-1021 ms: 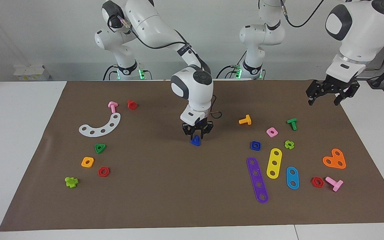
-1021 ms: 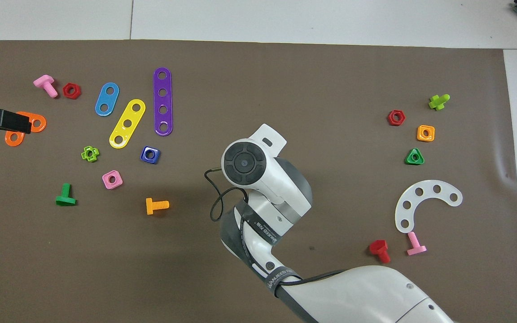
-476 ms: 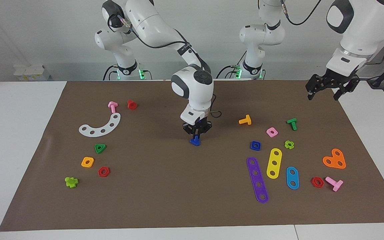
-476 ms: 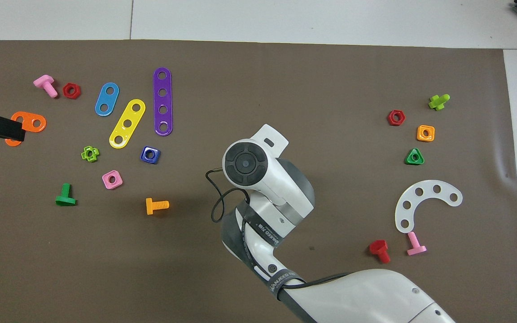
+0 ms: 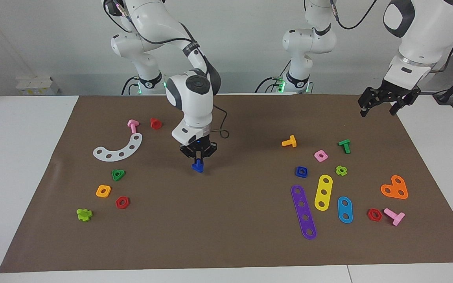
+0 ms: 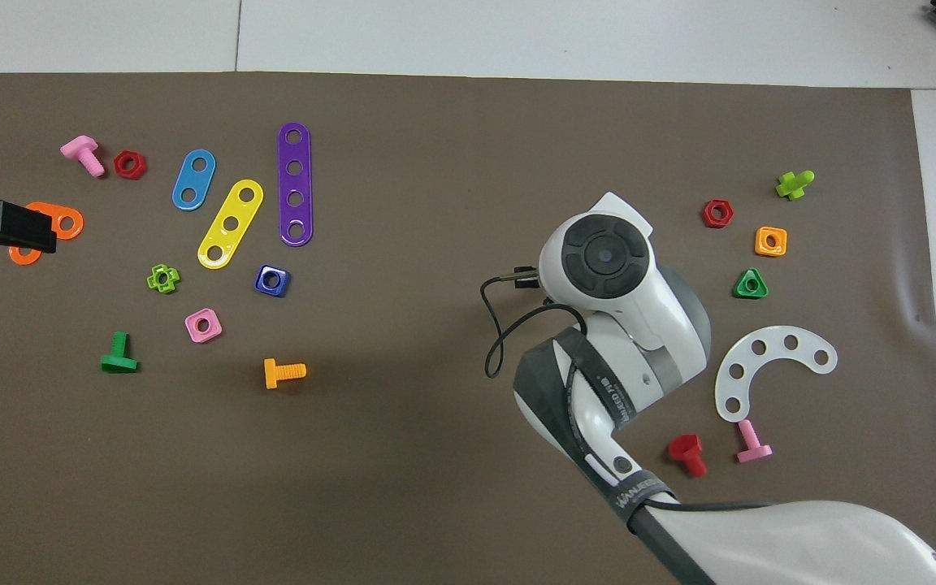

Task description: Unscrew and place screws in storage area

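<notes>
While the blue screw hangs low in the right gripper, this is how it looks from each side.

Facing view, right gripper (image 5: 198, 157): closed on the blue screw (image 5: 197, 166) by its shaft, head down, just above bare mat (image 5: 226, 220) near the middle of the table, toward the right arm's end.
Facing view, left gripper (image 5: 382, 103): waits, fingers spread, over the mat's edge at its own end.
Facing view, advice: lower straight until the head sits flat, then let go, well apart from the green nut (image 5: 118, 174).
Overhead view: the right arm hides the screw and its gripper; the left gripper (image 6: 5, 231) covers part of the orange plate (image 6: 66, 221).
</notes>
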You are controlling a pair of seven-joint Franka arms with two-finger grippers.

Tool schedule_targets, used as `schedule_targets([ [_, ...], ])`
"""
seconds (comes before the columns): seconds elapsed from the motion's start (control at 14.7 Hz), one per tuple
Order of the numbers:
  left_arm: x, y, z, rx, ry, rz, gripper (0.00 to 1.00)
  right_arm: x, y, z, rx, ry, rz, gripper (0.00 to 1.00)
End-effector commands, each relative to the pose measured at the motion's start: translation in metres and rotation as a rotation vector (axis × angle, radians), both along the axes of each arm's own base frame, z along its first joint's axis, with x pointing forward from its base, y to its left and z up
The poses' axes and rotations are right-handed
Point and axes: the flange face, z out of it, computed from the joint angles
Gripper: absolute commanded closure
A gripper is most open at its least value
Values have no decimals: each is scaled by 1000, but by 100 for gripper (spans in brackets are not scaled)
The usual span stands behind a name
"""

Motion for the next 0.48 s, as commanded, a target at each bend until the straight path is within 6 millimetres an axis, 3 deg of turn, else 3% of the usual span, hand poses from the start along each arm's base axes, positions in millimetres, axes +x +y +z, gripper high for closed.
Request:
schedule_targets([
  [0.0, -6, -5, 1, 0, 15, 10, 0, 11, -51, -7, -11, 20, 52, 100],
  [0.14, -8, -1, -3, -1, 26, 13, 0, 10, -83, -21, 5, 68, 80, 100],
  [0.41, -9, 24, -2, -2, 26, 57, 0, 14, -138, -28, 21, 108, 60, 100],
])
